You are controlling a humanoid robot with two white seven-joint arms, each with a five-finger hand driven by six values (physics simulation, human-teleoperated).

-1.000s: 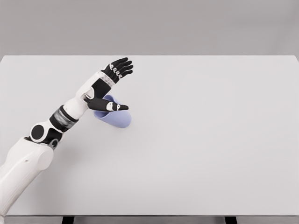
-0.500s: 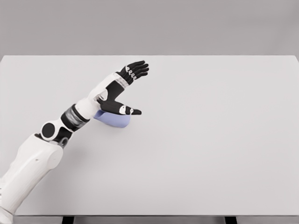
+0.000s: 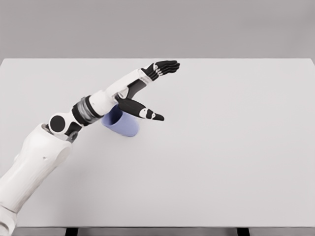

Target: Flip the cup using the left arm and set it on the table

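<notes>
The left arm comes in from the lower left corner and reaches up and to the right across the table. The left hand is spread wide and holds nothing: the 4 fingers lie straight and together, pointing right toward the far edge, and the thumb stretches out apart from them, pointing right and toward the near side.

The cup is light purple and stands on the table, in the left half, about midway between the far and near edges. Its upper left part is partly hidden behind the wrist and the base of the thumb, so whether the hand touches it cannot be told. The thumb passes above the cup's upper right edge; the fingers are well clear of it, farther back. The open mouth of the cup is at the upper left here.

The table is plain white and fills nearly the whole view. Its far edge runs straight across the top, just behind the fingertips, with a grey wall beyond. The near edge shows at the bottom with 2 dark legs under it. The left edge falls near the picture's side, close to the upper arm. To the right of the hand and cup the surface is wide and bare all the way to the right edge, and the strip in front of the cup down to the near edge is also open.
</notes>
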